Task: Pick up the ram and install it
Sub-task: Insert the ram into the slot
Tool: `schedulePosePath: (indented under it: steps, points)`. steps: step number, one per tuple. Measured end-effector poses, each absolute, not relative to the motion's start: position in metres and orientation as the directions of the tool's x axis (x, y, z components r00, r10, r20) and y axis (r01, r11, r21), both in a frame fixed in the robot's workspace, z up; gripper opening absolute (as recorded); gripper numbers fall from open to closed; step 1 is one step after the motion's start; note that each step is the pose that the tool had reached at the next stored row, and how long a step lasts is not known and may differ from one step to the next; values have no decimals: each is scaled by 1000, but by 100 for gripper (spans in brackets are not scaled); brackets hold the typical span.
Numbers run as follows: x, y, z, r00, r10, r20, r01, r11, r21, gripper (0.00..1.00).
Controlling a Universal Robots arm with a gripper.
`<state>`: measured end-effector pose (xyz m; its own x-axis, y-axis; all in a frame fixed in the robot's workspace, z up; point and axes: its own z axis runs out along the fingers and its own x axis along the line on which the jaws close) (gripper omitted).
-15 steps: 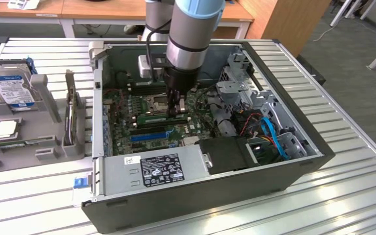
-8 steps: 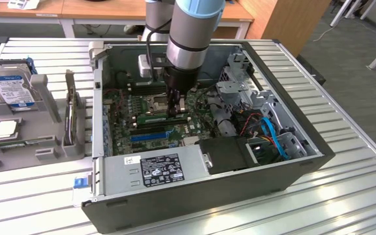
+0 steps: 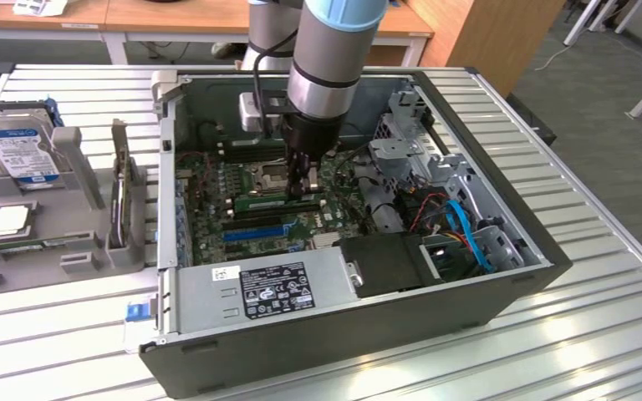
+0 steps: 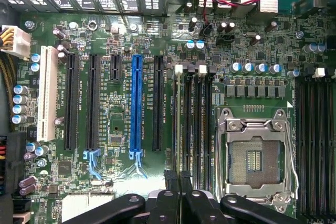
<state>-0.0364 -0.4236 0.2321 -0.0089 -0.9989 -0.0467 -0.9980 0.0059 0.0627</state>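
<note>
The ram [image 3: 274, 201] is a thin green stick lying along the memory slots [image 4: 193, 124] of the motherboard [image 4: 121, 156], inside the open computer case [image 3: 354, 334]. My gripper [image 3: 302, 190] reaches straight down into the case and is shut on the ram's top edge near its end on the exterior view's right. In the wrist view the gripper [image 4: 178, 178] has its black fingertips pressed together over the slot nearest the long black expansion slots. I cannot tell whether the stick is fully seated. The empty CPU socket [image 4: 255, 156] lies just beside these slots.
A grey power supply [image 3: 265, 288] and a black drive box [image 3: 394, 263] fill the case's near side, with blue cables [image 3: 471, 238] beside them. Left of the case, a grey rack holds a hard drive [image 3: 14, 150], a processor [image 3: 7, 219] and an upright card [image 3: 124, 188].
</note>
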Motion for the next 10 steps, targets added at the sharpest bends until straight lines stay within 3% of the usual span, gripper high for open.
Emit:
schedulePosePath:
  steps: [10]
  points:
    - [-36,-424,232,-9,-999,-47,-998,6,64,12]
